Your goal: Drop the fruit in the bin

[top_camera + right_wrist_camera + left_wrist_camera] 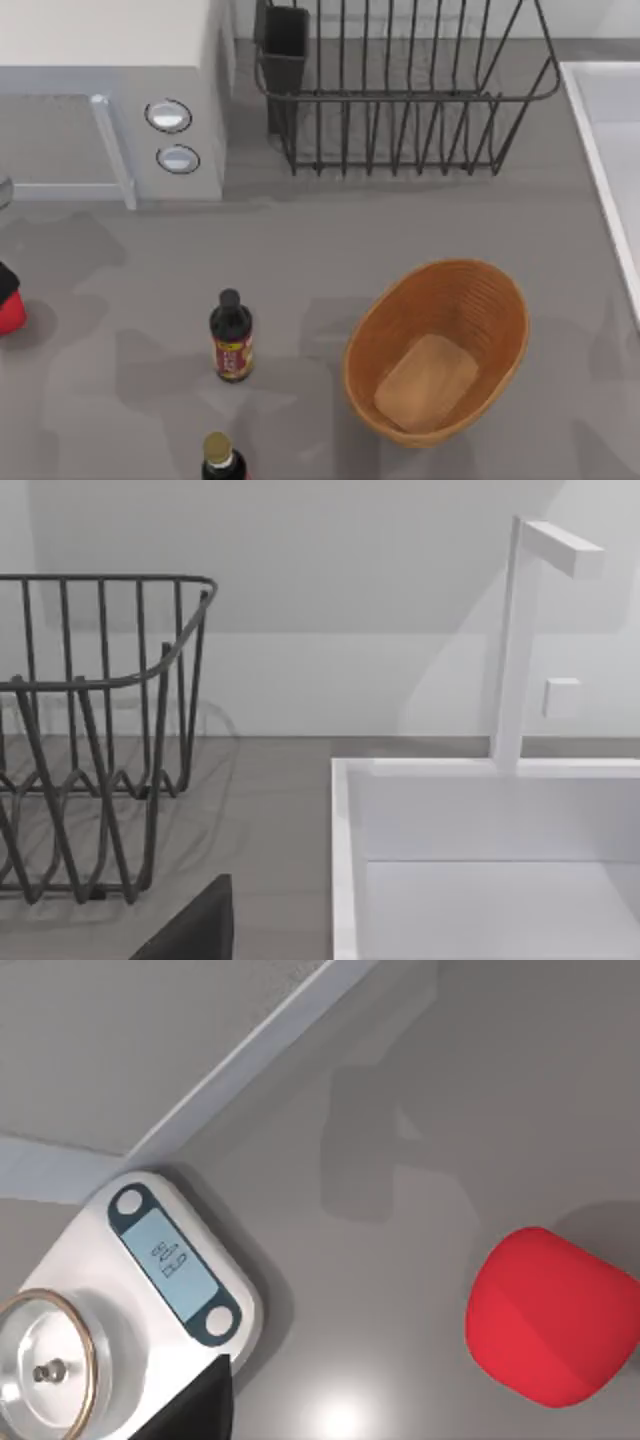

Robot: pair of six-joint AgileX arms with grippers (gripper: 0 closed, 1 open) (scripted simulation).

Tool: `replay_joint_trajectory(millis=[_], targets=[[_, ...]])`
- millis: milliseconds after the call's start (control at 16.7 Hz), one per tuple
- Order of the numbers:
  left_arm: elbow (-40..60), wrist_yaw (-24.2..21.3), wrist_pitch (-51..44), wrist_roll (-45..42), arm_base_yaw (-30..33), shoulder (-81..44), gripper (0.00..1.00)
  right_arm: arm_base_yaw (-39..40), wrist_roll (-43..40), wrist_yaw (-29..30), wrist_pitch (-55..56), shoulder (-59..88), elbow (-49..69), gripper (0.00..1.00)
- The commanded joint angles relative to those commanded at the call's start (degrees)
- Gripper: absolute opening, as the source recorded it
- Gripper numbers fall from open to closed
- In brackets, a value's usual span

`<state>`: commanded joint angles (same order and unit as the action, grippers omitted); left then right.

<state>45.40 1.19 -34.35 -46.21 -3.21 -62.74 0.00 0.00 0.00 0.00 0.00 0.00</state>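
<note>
Looking down from the top view, the fruit (8,308) sits at the far left edge of the grey surface (300,250), partly cut by the frame and with something dark just above it. The bin (437,350) lies well apart from it, toward the right and front, tilted on a diagonal with its light base showing. Between the two stands a dark bottle (231,336) with a red label, upright, and a second bottle (220,458) with a gold cap stands near the front edge, just below the first. At the back left is a white microwave (110,90) with two round knobs; to its right a black wire rack (400,85) with a dark cup in its left corner; a white sink (610,170) runs along the right side. In the left wrist view, the fruit (555,1315) rests on the surface with its shadow beside it, apart from a white kitchen scale (150,1290) that carries a glass lid with a gold rim (45,1365). A dark piece of the arm juts in at the bottom edge, but I cannot tell whether the left claw is released or clenched. In the right wrist view, the rack (95,740) stands beside the sink (480,850) with its white tap (520,630) against the wall; whether the right claw is released or clenched I cannot tell.
</note>
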Motion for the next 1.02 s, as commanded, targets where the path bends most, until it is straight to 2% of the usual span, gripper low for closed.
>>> replay_joint_trajectory(millis=[300,540,720,1020], targets=[[16.39,-0.44,-11.71,-12.04,-2.40,-22.00,1.00,0.00,0.00,0.00,0.00,0.00,0.00,1.00],[23.43,-0.90,-20.06,-18.94,-3.15,-35.59,1.00,0.00,0.00,0.00,0.00,0.00,0.00,1.00],[25.87,-1.23,-23.40,-22.51,-3.14,-40.74,1.00,0.00,0.00,0.00,0.00,0.00,0.00,1.00],[25.93,-1.23,-23.59,-22.88,-2.92,-41.11,1.00,0.00,0.00,0.00,0.00,0.00,0.00,1.00]])
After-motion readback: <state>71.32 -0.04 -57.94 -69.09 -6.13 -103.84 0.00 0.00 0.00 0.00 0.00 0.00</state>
